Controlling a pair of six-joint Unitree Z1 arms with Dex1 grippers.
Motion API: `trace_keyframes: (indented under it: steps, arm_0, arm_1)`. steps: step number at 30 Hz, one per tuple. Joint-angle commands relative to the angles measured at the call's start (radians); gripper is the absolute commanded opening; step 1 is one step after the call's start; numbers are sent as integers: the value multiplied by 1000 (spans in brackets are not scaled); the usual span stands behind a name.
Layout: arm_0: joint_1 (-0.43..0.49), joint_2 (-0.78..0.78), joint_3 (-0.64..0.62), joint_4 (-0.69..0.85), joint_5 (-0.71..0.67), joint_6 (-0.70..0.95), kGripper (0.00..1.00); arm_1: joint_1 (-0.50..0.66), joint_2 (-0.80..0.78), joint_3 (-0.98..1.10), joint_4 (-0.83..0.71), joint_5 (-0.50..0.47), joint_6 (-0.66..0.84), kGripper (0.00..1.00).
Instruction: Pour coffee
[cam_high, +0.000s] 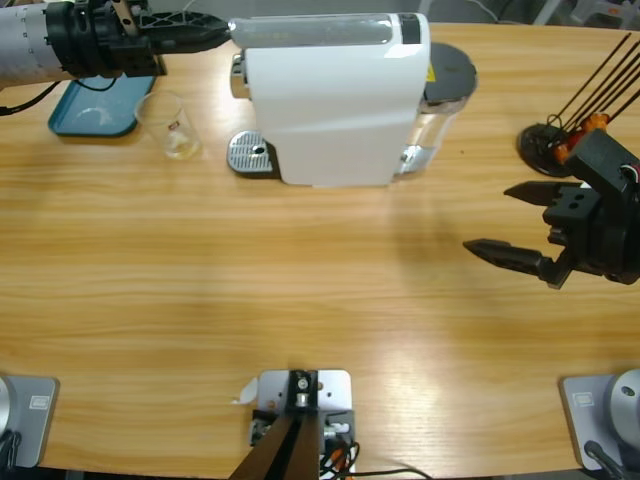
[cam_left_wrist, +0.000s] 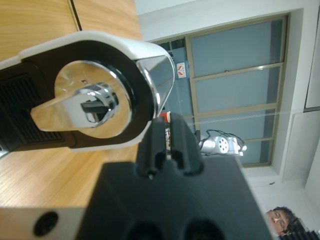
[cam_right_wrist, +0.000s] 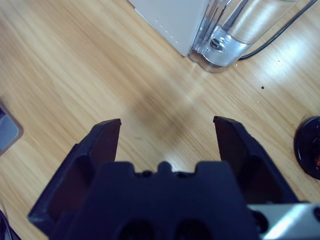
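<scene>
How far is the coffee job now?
Early stage. Done: nothing visible; the glass stands beside the drip grate, apparently without coffee. In hand: left gripper, jaws shut, at the machine top. Right gripper hangs open. Left: position the glass, then brew.

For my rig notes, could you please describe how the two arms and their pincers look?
The left arm's silver-grey ribbed sleeve ends in a black wrist and the slim black left pincer, with a black cable trailing below the sleeve. The right pincer is black too, with two tapered pointed fingers on a blocky body with round screw holes.
</scene>
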Motion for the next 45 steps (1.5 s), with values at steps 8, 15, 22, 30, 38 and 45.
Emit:
trace_keyframes:
  steps: [8, 15, 22, 30, 38, 45]
  arm_0:
    - [23, 27, 9, -8, -68, -16, 838]
    - [62, 37, 30, -8, -83, 1, 769]
    - [11, 85, -40, -8, -53, -16, 587]
    - [6, 98, -67, -10, -42, -27, 96]
    - [6, 107, -68, -69, -23, -56, 0]
    - [-6, 137, -69, -146, -19, -98, 0]
  arm_1:
    - [10, -7, 2, 10, -19, 11, 803]
    - [10, -8, 2, 10, -19, 11, 803]
    - [10, -8, 2, 10, -19, 10, 803]
    - [10, -8, 2, 10, -19, 10, 803]
    - [10, -8, 2, 10, -19, 9, 803]
    - [10, -8, 2, 10, -19, 9, 803]
